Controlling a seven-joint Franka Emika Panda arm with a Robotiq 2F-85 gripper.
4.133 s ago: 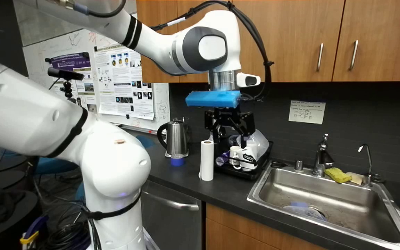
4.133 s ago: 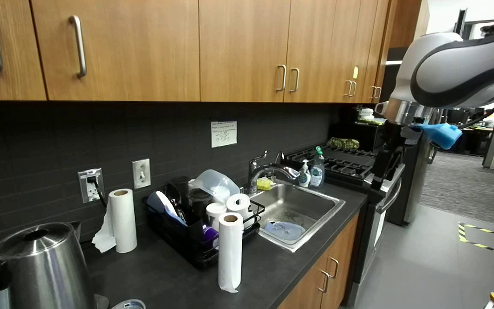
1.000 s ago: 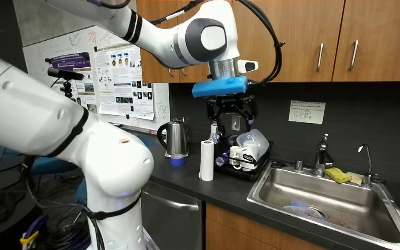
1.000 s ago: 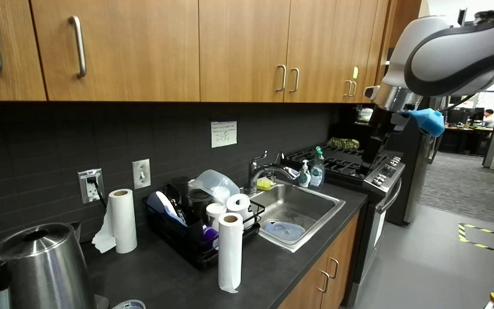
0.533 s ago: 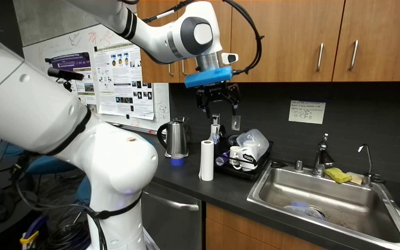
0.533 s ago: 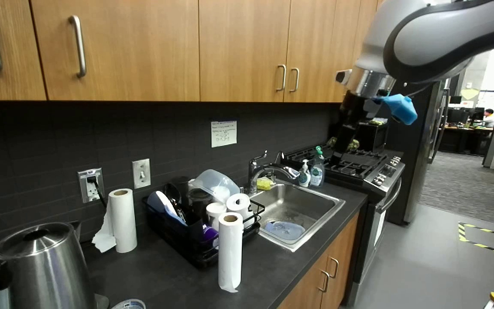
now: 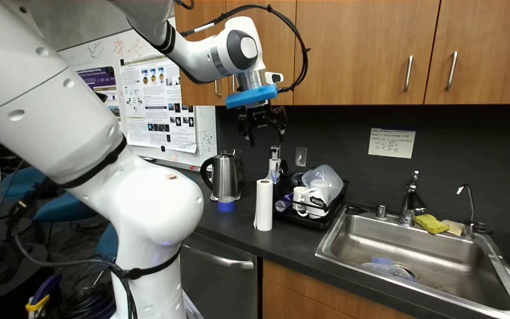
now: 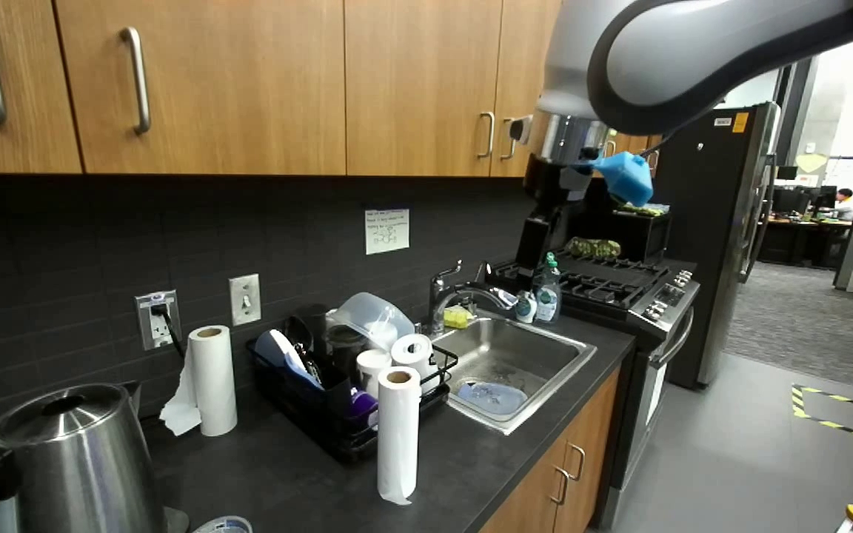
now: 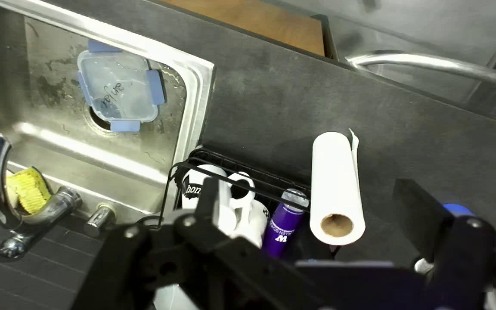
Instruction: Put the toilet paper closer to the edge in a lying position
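Observation:
The toilet paper, a slim white roll, stands upright on the black countertop in both exterior views (image 7: 264, 205) (image 8: 397, 437). It also shows in the wrist view (image 9: 336, 181), its brown core facing the camera and a loose sheet along one side. The countertop's front edge runs in front of it in both exterior views (image 7: 290, 263) (image 8: 545, 446) and crosses the top of the wrist view (image 9: 403, 91). My gripper (image 7: 266, 141) is open and empty, pointing down, well above and behind the roll. In the wrist view its fingers (image 9: 305, 183) appear either side of the roll, not touching it.
A black dish rack (image 7: 326, 221) with mugs and a purple bottle (image 9: 280, 228) stands close beside the roll. The steel sink (image 8: 515, 422) is beyond it. A steel jug (image 7: 226, 177), a blue-based container (image 7: 226, 205) and another paper roll (image 8: 212, 381) stand on the counter.
My gripper has risen and moved left in both exterior views, from low over the rack to higher up, nearer the roll's side. It stays open. The toilet paper has not moved.

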